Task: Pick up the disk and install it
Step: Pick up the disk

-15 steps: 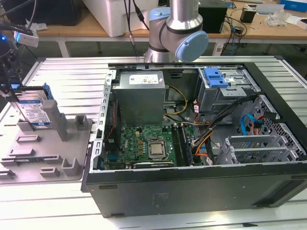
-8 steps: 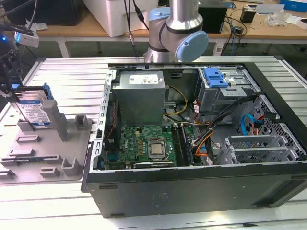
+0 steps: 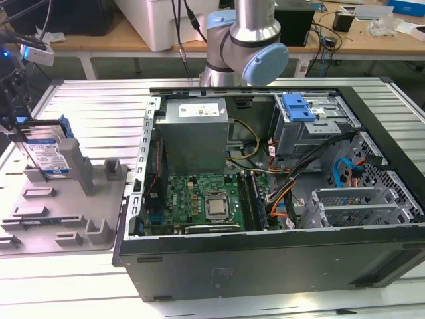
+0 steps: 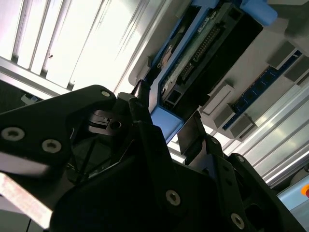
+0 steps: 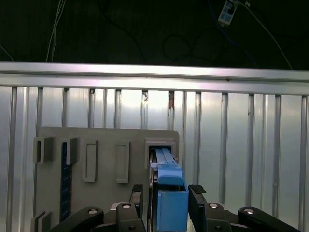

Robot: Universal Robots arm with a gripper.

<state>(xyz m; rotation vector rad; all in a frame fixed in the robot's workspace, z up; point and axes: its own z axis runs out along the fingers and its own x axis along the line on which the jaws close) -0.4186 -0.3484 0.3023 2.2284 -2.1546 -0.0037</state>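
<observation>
- The black two-jaw gripper (image 5: 166, 193) sits over the top edge of the disk (image 5: 171, 208), a flat silver hard drive in a blue plastic carrier frame. The drive is between its jaws in both wrist views; I cannot tell whether they clamp it.
- Directly below the gripper, the disk stands on edge in a slot of the grey moulded plastic holder tray (image 5: 106, 140).
- Under the tray lies the ribbed aluminium table (image 5: 241, 145).
- Well away from the gripper, towards the exterior view's right, lies the open black computer case (image 3: 265, 252). It holds a grey boxy power supply (image 3: 196, 133) and a green motherboard (image 3: 199, 196).
</observation>
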